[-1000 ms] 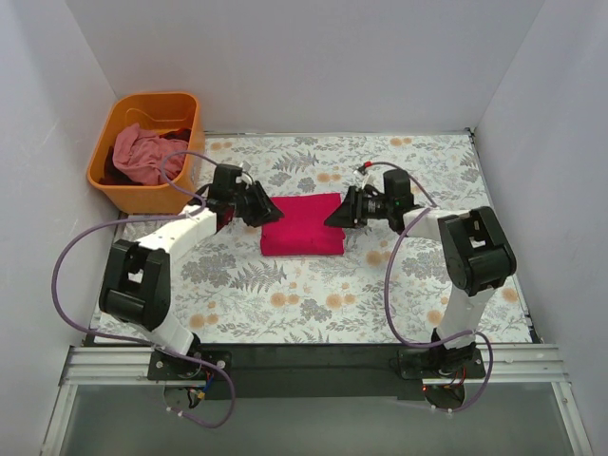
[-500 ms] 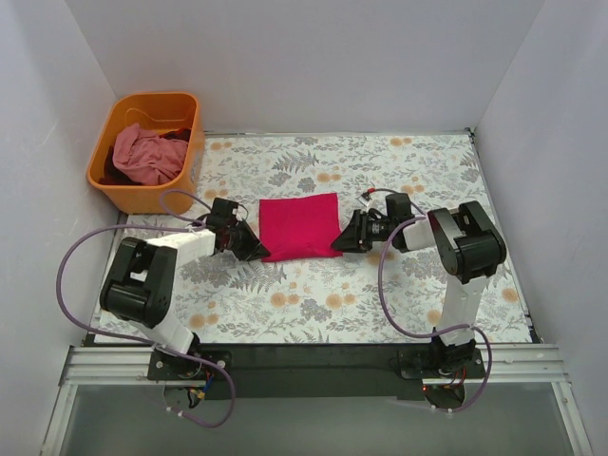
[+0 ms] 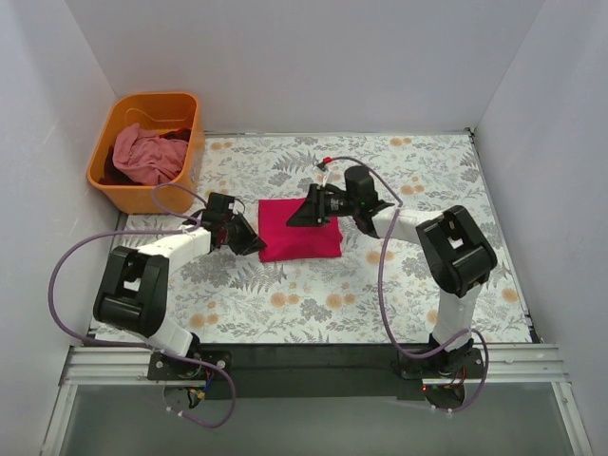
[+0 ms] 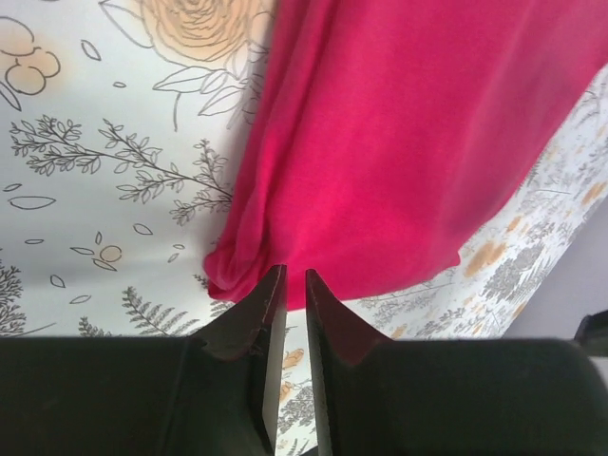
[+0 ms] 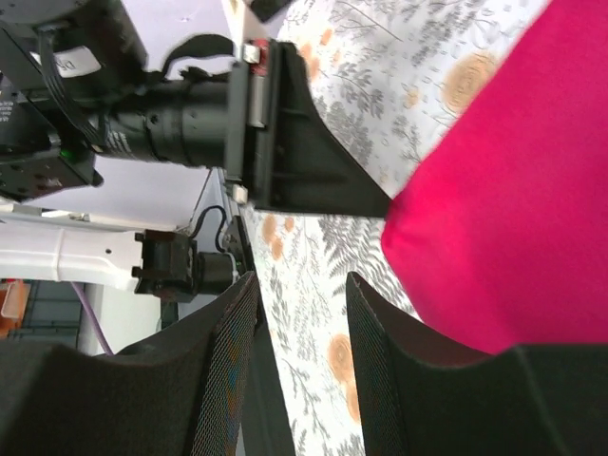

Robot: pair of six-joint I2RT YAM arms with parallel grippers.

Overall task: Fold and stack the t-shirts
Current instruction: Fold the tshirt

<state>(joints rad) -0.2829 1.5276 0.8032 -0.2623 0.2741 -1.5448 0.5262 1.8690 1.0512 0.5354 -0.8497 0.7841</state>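
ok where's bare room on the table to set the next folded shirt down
Widest bare patch: the floral table strip between the folded crimson shirt and the arm bases. Also the far right corner, beyond the right gripper. Crowded: between the orange basket and the shirt, where the left gripper and its cable lie.

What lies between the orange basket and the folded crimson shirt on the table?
In the top view, the left gripper and a loop of its purple cable lie over the floral table, between the orange basket and the crimson shirt.
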